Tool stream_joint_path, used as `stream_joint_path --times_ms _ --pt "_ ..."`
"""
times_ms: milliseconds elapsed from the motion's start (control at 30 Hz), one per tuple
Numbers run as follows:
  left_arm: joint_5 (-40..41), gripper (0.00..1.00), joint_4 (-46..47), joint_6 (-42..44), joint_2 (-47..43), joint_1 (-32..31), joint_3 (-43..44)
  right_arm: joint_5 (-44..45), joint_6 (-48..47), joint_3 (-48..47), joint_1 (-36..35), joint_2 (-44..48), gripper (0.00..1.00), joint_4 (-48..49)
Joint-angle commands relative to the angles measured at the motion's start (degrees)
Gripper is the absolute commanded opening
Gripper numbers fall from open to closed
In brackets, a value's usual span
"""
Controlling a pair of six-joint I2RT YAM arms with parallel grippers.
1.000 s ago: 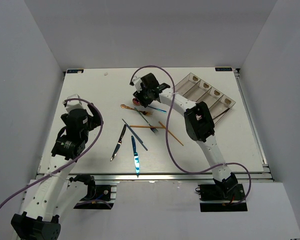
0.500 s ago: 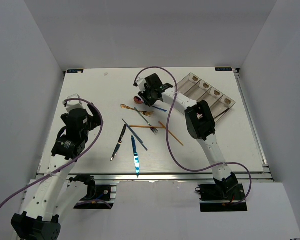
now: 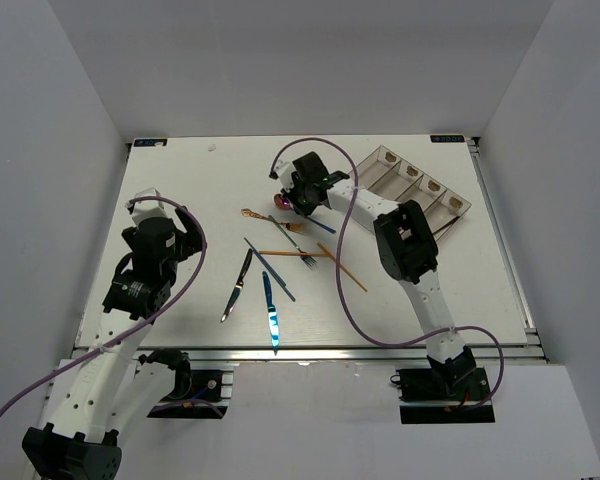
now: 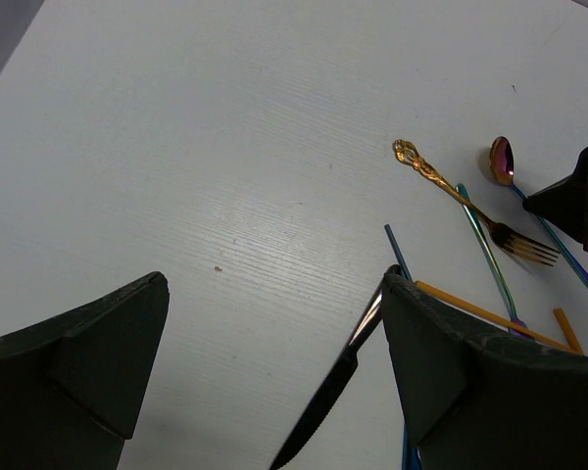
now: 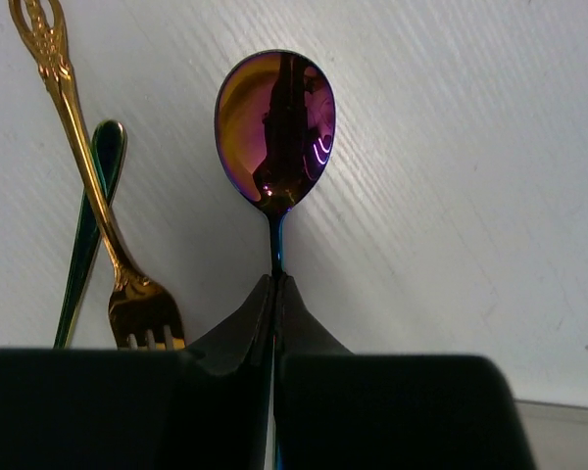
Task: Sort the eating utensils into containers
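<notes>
The right gripper [image 5: 274, 286] is clenched on the neck of the iridescent purple metal spoon [image 5: 274, 127], which apparently lies on the white table [image 3: 180, 180], left of the smoky clear four-compartment tray [image 3: 420, 195]; the left gripper [image 4: 274, 343] gapes wide

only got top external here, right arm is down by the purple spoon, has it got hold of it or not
Observer: Yes. In the right wrist view the right gripper is shut on the purple spoon, at the thin neck just below the bowl.
Operator: anything crowding it
Observer: The gold fork lies alongside, its tines close to one finger, but apart from the spoon. A green handle crosses under the fork.
Operator: and the left gripper
Observer: The left wrist view shows the left gripper open over bare table, with the black knife beside one finger.
</notes>
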State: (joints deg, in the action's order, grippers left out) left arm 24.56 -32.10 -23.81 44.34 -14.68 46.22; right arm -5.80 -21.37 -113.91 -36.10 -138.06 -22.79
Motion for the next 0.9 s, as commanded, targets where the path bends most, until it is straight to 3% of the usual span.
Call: stream_joint_path --times_ms 0,367,533,700,867 --pt "-0.03 0.98 0.46 0.43 -0.13 0.17 -0.25 -0.18 2.46 3.77 0.24 3.66 0.0 -1.74" --pt "0.49 0.98 0.46 0.35 0.05 0.17 -0.07 2.19 8.35 6.68 0.24 15.63 0.0 4.77" --pt "0.4 0.98 0.37 0.35 0.22 0.17 -0.07 12.11 14.58 7.2 0.94 19.21 0.0 4.5" --pt "0.4 0.98 0.28 0.35 0.05 0.17 -0.07 17.05 34.49 15.19 9.62 27.74 0.0 7.22" --pt "0.49 0.98 0.28 0.26 -0.65 0.17 -0.07 20.65 47.19 29.16 21.21 39.43 0.0 14.42"
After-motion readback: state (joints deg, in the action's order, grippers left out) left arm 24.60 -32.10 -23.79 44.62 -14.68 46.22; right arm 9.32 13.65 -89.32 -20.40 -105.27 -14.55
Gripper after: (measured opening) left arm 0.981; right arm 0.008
